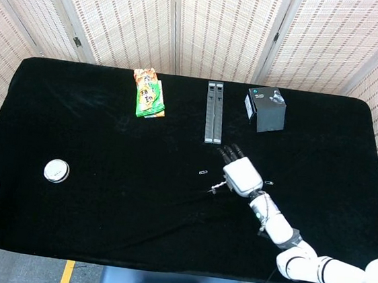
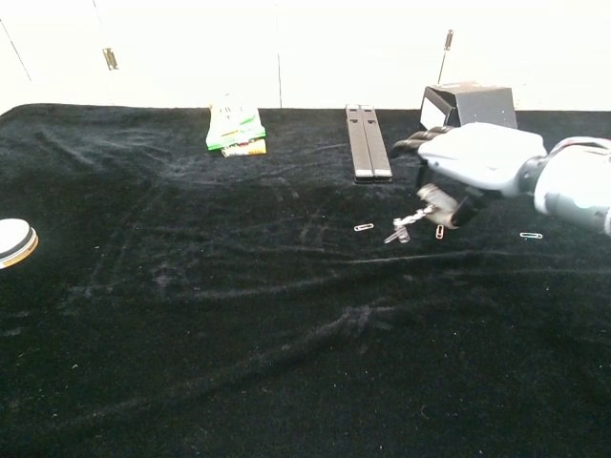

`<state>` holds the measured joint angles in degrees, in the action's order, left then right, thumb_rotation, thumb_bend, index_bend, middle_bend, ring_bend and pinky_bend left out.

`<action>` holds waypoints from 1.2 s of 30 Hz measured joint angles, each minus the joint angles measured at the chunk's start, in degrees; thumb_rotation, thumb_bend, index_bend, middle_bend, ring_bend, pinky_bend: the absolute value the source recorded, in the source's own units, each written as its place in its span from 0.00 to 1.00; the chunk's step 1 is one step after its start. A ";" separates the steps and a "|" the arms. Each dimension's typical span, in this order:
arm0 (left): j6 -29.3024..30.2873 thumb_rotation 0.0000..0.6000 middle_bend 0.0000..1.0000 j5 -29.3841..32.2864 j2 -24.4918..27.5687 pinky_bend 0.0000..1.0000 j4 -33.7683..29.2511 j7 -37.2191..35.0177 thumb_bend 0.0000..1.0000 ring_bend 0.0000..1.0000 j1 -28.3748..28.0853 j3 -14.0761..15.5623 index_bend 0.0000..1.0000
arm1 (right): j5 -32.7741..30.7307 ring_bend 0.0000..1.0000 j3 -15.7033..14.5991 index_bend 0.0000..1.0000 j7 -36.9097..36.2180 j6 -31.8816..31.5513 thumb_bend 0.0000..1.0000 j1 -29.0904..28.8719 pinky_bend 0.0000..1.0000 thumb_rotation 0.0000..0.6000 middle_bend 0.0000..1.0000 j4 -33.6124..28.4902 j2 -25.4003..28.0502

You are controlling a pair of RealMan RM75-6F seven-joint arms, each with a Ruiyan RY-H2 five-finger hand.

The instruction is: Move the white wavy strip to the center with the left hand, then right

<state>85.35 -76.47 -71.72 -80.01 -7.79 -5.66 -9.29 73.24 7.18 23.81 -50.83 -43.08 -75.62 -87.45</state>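
Clips: chain of metal paper clips, small, thin, hanging from a grey magnet in right hand (image 2: 468, 162), free end hanging just above black cloth (image 2: 191, 315), right of centre.
Handling: likely light, easy to drop; best held by the magnet.
Right hand: holding the grey magnet.
Left hand: at the far left edge of the head view, out of the chest view.
Unclear: how the clips hang together, exact finger contact; small clips (image 2: 364, 227) nearby.

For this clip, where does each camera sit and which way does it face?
Head view: high above the near edge, looking steeply down on the black table; the right hand and its arm show, reaching in from lower right.
Chest view: low at the near edge, looking slantwise down across the table toward the back wall; the right hand enters from the right.
Shared: right hand holding a magnet with paper clips, snack packet, black bars, black box, white disc.
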 measured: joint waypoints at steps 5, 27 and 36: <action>-0.27 1.00 0.28 -0.28 -0.53 0.14 0.74 -0.57 0.46 0.13 -0.07 0.18 0.00 | -3.60 0.00 -0.16 0.82 5.34 1.65 0.50 -0.28 0.00 1.00 0.11 0.07 2.32; -1.82 1.00 0.28 -0.05 -0.67 0.14 2.55 -1.59 0.46 0.13 -0.55 0.05 0.00 | -11.66 0.00 -0.96 0.82 9.78 6.73 0.50 -3.16 0.00 1.00 0.11 8.12 -0.68; -2.95 1.00 0.28 0.47 -0.67 0.14 3.49 -2.52 0.46 0.13 -0.82 -0.14 0.00 | -12.43 0.00 -1.28 0.82 9.07 8.28 0.50 -4.10 0.00 1.00 0.12 11.30 -2.46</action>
<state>82.40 -76.00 -72.38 -76.52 -10.31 -6.48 -9.43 60.81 5.90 32.87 -42.55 -47.18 -64.33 -89.91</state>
